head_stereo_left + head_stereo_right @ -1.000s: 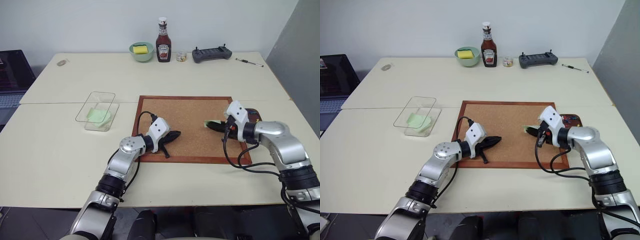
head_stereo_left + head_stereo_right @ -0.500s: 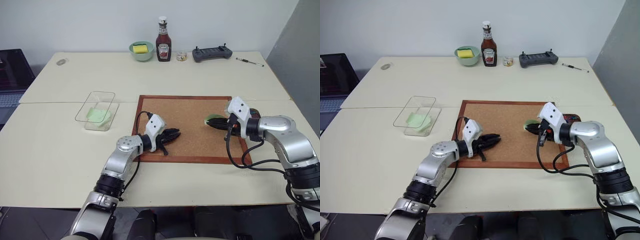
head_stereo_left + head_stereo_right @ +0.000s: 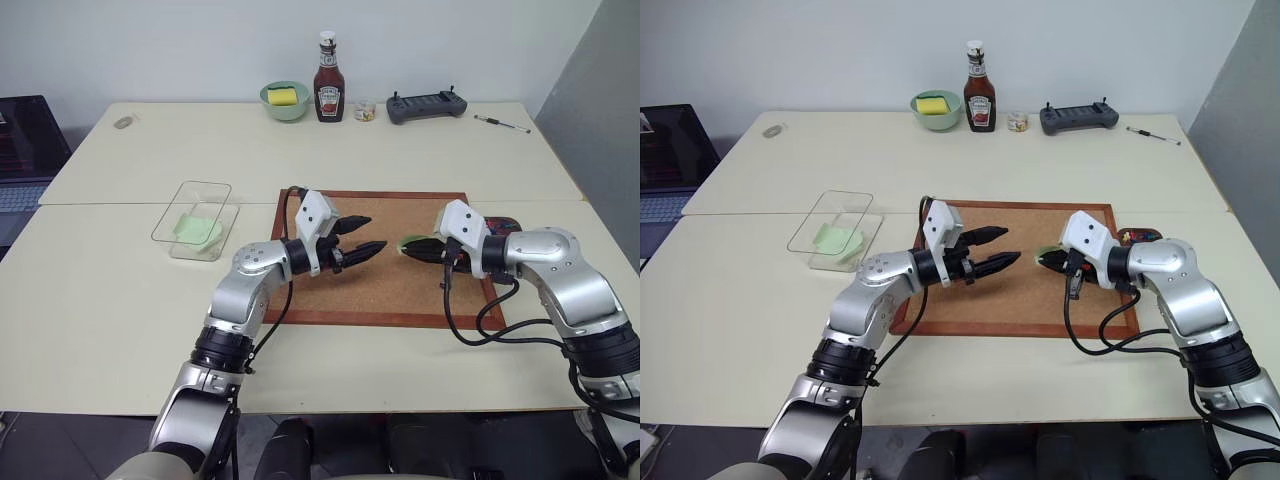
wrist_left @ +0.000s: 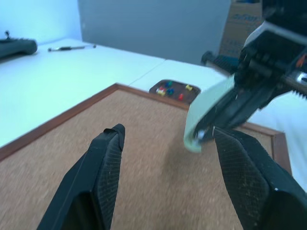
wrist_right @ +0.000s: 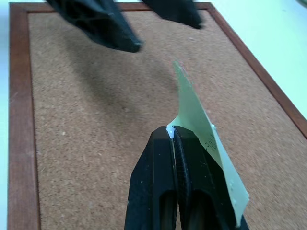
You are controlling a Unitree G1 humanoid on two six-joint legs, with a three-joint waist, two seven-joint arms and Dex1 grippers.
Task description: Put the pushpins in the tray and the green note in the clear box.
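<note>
Pinching the green note (image 5: 199, 120) in my clenched right claw (image 3: 412, 248), I held it above the cork board (image 3: 400, 295), my left claw (image 3: 362, 234) spread wide just beside it. The pushpins (image 4: 171, 89) lay in the tray (image 4: 158, 87); the clear box (image 3: 197, 220) sat well apart on the tabletop (image 3: 120, 300).

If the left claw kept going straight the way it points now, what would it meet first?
Most likely the green note pinched in the shut right claw. The left claw is open and aimed across the cork board at it, the note showing between its fingers, though the depth is hard to judge.
</note>
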